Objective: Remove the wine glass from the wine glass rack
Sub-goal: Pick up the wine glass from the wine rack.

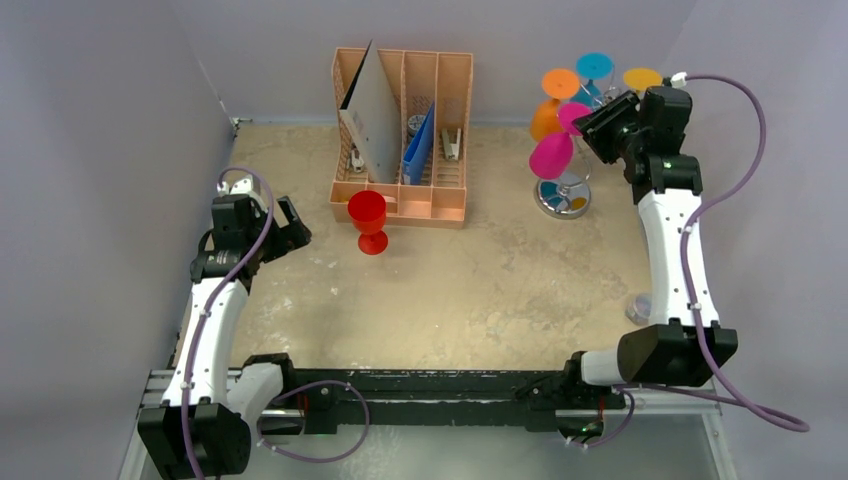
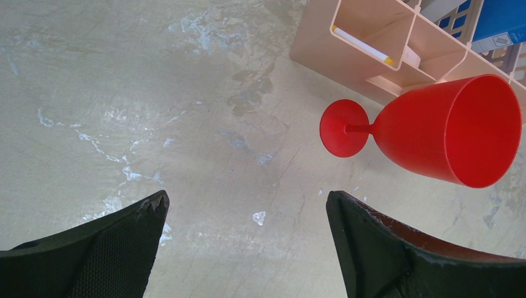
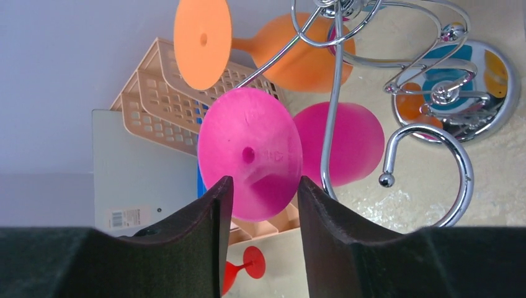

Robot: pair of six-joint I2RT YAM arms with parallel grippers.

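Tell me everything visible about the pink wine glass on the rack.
The pink wine glass looks like frosted plastic, with a round flat foot and rounded bowl. It hangs bowl-down and tilted from the wire rack, beside an orange glass. The closing right gripper faces its foot; contact cannot be told.

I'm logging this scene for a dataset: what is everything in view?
table: one, beige
organiser: one, peach, far centre, holding grey board and blue folder
wine glass rack: one, silver wire, far right of the table
hanging glasses: four, upside down on the rack: pink glass, orange glass, blue glass, yellow glass
red glass: one, upright, in front of the organiser
left gripper: black, open, over bare table beside the red glass
right gripper: black, closing, at the pink glass's foot
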